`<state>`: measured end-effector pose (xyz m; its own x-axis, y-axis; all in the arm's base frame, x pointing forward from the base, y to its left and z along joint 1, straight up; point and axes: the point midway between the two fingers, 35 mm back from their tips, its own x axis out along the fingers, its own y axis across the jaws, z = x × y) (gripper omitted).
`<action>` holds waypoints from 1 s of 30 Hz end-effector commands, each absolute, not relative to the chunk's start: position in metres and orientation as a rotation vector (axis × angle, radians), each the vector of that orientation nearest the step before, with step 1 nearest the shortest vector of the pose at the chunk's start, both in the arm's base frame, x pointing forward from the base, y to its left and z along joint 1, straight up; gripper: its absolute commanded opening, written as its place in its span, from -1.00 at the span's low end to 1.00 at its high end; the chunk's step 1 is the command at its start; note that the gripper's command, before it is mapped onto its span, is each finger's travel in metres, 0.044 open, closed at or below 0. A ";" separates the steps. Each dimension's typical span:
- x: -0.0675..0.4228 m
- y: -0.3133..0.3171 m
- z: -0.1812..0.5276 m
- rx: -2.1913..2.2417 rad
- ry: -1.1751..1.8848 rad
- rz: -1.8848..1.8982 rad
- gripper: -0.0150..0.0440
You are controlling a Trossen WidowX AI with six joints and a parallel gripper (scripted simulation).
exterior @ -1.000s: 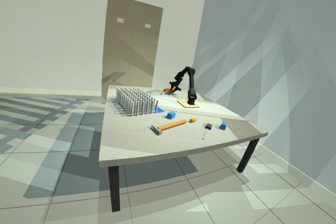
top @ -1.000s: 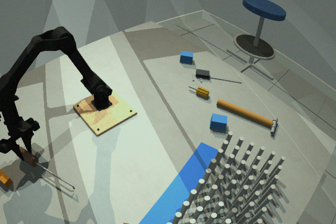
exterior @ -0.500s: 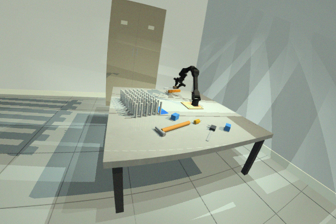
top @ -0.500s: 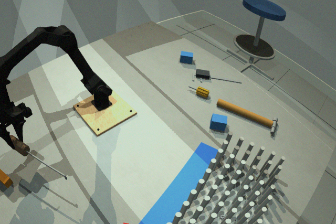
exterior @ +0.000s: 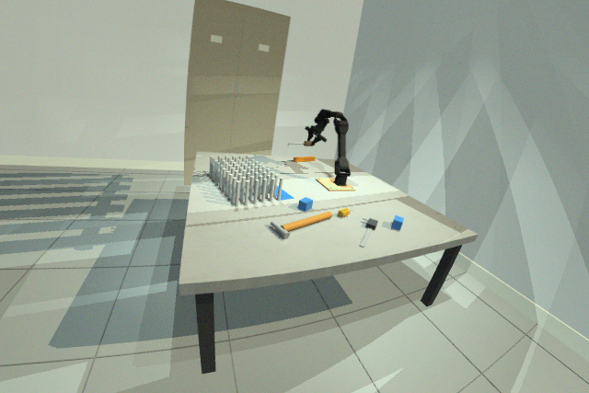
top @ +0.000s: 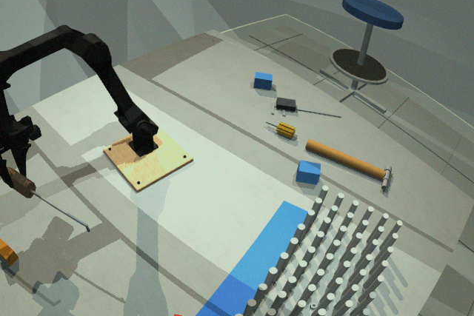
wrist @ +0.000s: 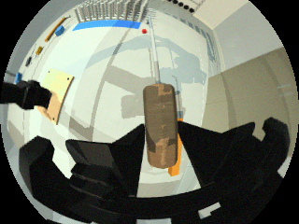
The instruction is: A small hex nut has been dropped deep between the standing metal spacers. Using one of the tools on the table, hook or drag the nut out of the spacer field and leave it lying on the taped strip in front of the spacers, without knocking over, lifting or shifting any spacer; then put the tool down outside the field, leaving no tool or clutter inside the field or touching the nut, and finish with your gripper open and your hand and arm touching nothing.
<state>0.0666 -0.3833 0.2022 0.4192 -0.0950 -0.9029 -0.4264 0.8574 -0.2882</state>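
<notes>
My gripper point(top: 14, 177) point(exterior: 310, 140) point(wrist: 161, 126) is shut on the brown wooden handle of a hook tool point(top: 21, 184) point(wrist: 160, 119) and holds it above the table at the far left. The tool's thin metal rod point(top: 61, 210) points toward the spacers, with its bent tip point(top: 87, 229) off the surface. The grey standing spacers point(top: 336, 251) point(exterior: 242, 179) point(wrist: 112, 6) fill the lower right of the top view. The small hex nut point(top: 312, 304) lies among them near the bottom edge. The blue taped strip point(top: 267, 243) point(exterior: 285, 195) point(wrist: 103, 25) runs along the field's near side.
A hammer point(top: 346, 160) point(exterior: 304, 222), two blue cubes point(top: 308, 172) point(top: 263, 80), a yellow-handled screwdriver point(top: 285, 129) and a black tool with a thin rod point(top: 286, 103) lie beyond the spacers. An orange object point(top: 7, 253) point(exterior: 304, 158) lies below my gripper. The arm's wooden base plate point(top: 168, 159) is mid-table.
</notes>
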 end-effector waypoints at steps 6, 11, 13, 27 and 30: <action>0.081 -0.374 0.216 -0.530 1.143 0.219 -0.49; 0.108 -0.360 0.218 -0.515 1.161 0.226 -0.49; 0.118 -0.354 0.219 -0.509 1.168 0.228 -0.49; 0.181 -0.305 0.223 -0.481 1.210 0.222 -0.49; 0.192 -0.293 0.224 -0.477 1.216 0.217 -0.49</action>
